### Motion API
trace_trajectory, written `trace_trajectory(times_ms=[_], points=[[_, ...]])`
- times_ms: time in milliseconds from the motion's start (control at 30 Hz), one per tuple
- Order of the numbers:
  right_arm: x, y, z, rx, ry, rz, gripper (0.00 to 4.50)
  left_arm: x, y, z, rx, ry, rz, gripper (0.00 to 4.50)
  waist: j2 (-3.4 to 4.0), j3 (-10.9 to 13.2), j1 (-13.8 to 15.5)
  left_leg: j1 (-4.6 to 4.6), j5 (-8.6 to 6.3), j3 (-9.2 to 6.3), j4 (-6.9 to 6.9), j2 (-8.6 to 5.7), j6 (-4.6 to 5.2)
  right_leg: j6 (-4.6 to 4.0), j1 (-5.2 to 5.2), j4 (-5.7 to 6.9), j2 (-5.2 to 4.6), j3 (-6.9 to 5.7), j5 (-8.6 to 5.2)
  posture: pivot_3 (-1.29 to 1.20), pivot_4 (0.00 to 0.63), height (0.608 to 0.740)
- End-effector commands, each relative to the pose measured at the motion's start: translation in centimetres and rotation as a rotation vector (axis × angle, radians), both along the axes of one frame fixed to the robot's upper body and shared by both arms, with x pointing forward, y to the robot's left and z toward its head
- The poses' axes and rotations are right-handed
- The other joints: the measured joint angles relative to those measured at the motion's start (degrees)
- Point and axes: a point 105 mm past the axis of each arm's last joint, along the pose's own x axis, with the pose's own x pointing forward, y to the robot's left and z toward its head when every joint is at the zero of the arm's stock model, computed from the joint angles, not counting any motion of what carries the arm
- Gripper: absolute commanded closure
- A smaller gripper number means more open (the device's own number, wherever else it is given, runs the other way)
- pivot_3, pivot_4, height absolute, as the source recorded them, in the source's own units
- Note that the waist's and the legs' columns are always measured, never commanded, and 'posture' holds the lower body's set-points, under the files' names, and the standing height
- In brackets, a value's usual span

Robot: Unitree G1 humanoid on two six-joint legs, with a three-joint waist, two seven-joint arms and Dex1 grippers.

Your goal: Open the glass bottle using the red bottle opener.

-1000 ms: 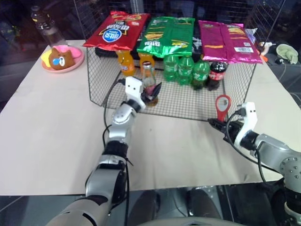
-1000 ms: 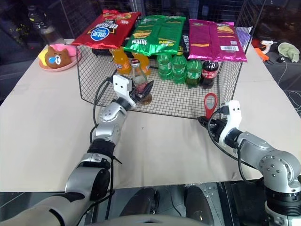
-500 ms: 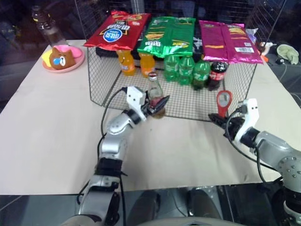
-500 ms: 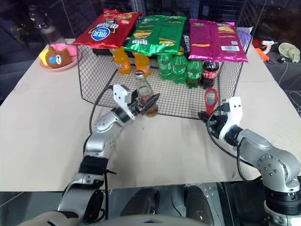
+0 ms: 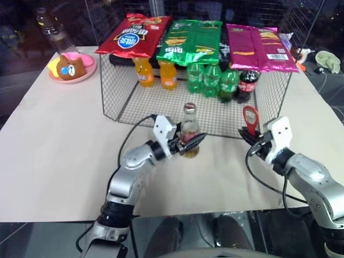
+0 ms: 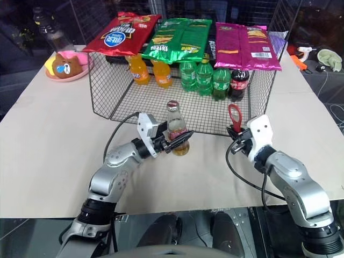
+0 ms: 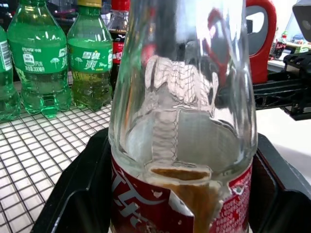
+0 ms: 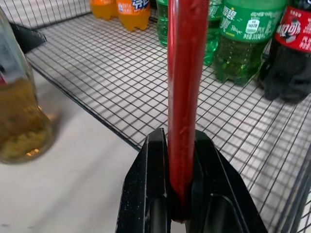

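You are in the bringing-together step: bottle in one gripper, opener in the other, cap not yet engaged. Your left gripper (image 5: 192,144) has its two black fingers pressed against the label band of the small clear glass bottle of amber liquid (image 5: 188,131), which stands just outside the open front of the black wire-mesh basket (image 5: 115,91), over the beige worktop (image 5: 54,140) and roughly midway between its left and right edges. Whether its base rests on the worktop or hangs just above it, I cannot tell.

The bottle's long axis is upright, its silver crown cap (image 5: 188,107) pointing up and still seated. Your right gripper (image 5: 255,145) is pinched shut on the tapering handle of the small flat red bottle opener (image 5: 250,120), near the basket's front right corner. The opener also stands near upright, ring head on top, well apart from the cap. In the right wrist view its thin edge faces the camera (image 8: 184,97).

The next move calls for you to open your left gripper and close it on the bottle again, before the ring's lip can hook under the cap's rim. Keep the bottle steady and vertical while you lever, or the liquid may spill.
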Motion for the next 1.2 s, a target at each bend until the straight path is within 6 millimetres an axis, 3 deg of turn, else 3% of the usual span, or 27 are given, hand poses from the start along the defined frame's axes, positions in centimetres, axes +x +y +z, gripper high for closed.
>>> trace_trajectory(times_ms=[33, 167, 233, 333, 833, 1200], points=[[0.1, -0.3, 1.4, -0.005, -0.075, -0.007, 4.50, -0.5, -0.3, 1.5, -0.044, -0.079, -0.010, 1.80, 0.00, 0.00, 0.04, 0.00, 0.00, 0.00, 0.00, 0.00, 0.00, 0.00, 0.00, -0.01, 0.00, 0.00, 0.00, 0.00, 0.150, 0.740], [0.1, -0.3, 1.1, -0.010, -0.074, -0.006, 4.50, -0.1, -0.3, 1.3, -0.001, -0.129, 0.021, 1.80, 0.00, 0.00, 0.07, 0.00, 0.00, -0.01, 0.00, 0.00, 0.00, 0.00, 0.00, -0.01, 0.00, -0.01, 0.00, 0.00, 0.150, 0.740], [0.1, -0.1, 1.0, -0.008, -0.072, -0.001, 4.50, -0.1, -0.2, 1.3, -0.005, -0.135, 0.032, 0.79, 0.00, 0.00, 0.05, 0.00, 0.00, 0.00, -0.01, 0.00, 0.00, 0.00, 0.00, -0.01, 0.00, 0.00, 0.00, 0.00, 0.150, 0.740], [0.2, -0.1, 0.9, -0.009, -0.072, 0.003, 4.50, 0.0, 0.1, 1.3, -0.003, -0.149, 0.053, 0.08, 0.00, 0.00, 0.05, 0.01, 0.00, 0.00, -0.01, 0.00, 0.00, 0.00, 0.00, -0.01, 0.00, 0.01, 0.00, 0.00, 0.150, 0.740], [0.5, 0.2, 0.1, -0.002, -0.059, 0.009, 4.50, -2.4, 0.1, 3.7, -0.059, -0.234, -0.003, 0.08, 0.01, 0.00, 0.01, 0.01, 0.00, 0.00, -0.01, 0.01, 0.00, 0.00, 0.00, -0.01, -0.01, 0.02, 0.00, 0.00, 0.150, 0.740], [1.0, 0.5, 0.1, 0.003, -0.065, 0.018, 4.50, -2.5, 0.8, 4.3, -0.085, -0.222, 0.018, 0.08, 0.01, -0.01, 0.01, 0.03, 0.00, 0.01, -0.01, 0.01, 0.00, 0.00, 0.01, 0.00, 0.01, 0.02, 0.00, 0.00, 0.150, 0.740]])
